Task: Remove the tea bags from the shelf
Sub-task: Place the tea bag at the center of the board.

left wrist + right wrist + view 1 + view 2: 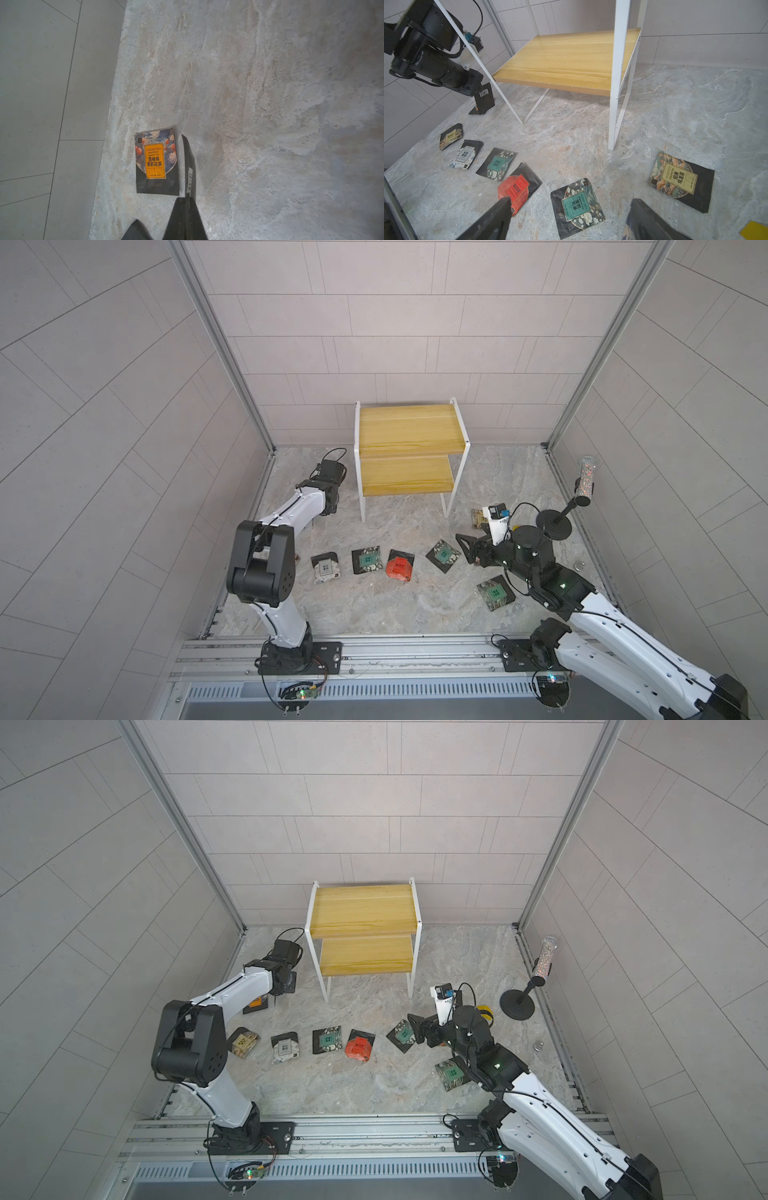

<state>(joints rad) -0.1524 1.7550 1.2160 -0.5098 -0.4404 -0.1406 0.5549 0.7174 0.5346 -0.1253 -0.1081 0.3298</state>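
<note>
Gently set down the bag (484, 98) the left gripper (188, 197) pinches, beside the orange bag (156, 161). Right gripper (570, 204) is spread wide.

I'm running this from a robot lab test cell. Grey panel walls (374, 323) box in three sides, joined by bare aluminium posts (216, 335) at the back corners. Both arms (286, 510) are bolted to an aluminium rail (415, 649) along the lower edge of the frame, with loose wiring and a lit circuit board (305, 694) below it. The stone-look tabletop (415, 610) carries staged props: a small shelf (409, 427) at centre and tea bags (399, 565) scattered in front of it.
</note>
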